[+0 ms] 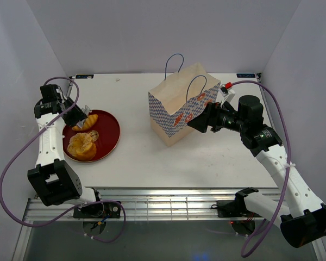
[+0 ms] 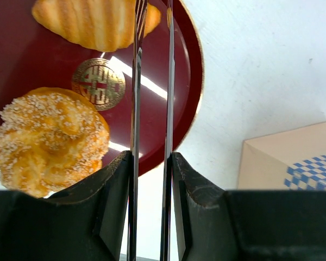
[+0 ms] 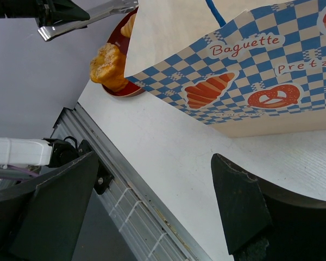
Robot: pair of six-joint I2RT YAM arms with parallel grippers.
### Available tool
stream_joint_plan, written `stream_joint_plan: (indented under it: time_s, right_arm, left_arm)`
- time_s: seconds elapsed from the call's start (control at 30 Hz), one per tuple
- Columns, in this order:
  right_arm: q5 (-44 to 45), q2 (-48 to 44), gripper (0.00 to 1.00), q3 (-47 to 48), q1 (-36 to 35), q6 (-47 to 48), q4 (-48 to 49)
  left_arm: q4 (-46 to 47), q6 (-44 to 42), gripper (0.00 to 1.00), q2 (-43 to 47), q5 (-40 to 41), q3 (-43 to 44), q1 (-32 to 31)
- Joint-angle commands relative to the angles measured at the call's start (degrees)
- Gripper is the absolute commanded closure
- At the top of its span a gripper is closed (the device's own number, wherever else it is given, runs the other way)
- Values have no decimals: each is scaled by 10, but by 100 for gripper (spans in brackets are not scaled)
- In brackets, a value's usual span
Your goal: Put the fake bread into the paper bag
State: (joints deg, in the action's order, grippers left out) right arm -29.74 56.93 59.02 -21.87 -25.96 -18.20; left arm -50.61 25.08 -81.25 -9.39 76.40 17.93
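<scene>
Two pieces of fake bread lie on a round dark-red plate (image 1: 110, 132) at the left: a golden croissant (image 1: 89, 120) (image 2: 92, 24) and a sugared bun (image 1: 81, 145) (image 2: 49, 138). My left gripper (image 1: 75, 115) (image 2: 150, 157) is shut on long silver tongs (image 2: 135, 103), whose two arms stand a little apart and reach over the croissant's end; their tips are cut off in the left wrist view. The paper bag (image 1: 179, 106) (image 3: 250, 70) stands upright mid-table with its mouth open. My right gripper (image 1: 198, 124) (image 3: 152, 157) is open beside the bag's right face, holding nothing.
A metal rail (image 3: 136, 206) runs along the table's near edge. White walls enclose the table on three sides. The bag's two cord handles (image 1: 174, 62) stick up. Purple cables (image 1: 280, 109) loop beside both arms.
</scene>
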Motion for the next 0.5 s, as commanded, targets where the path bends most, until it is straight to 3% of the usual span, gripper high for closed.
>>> stream_joint_plan:
  time_s: [0.0,0.47]
  right_arm:
    - [1,-14,10,7,-2,-1,18]
    - [-1,-20,10,19,-2,-9,11]
  left_arm:
    - [8,41,56,41,-48,3,3]
    - [11,247,55,7,-102,-9,20]
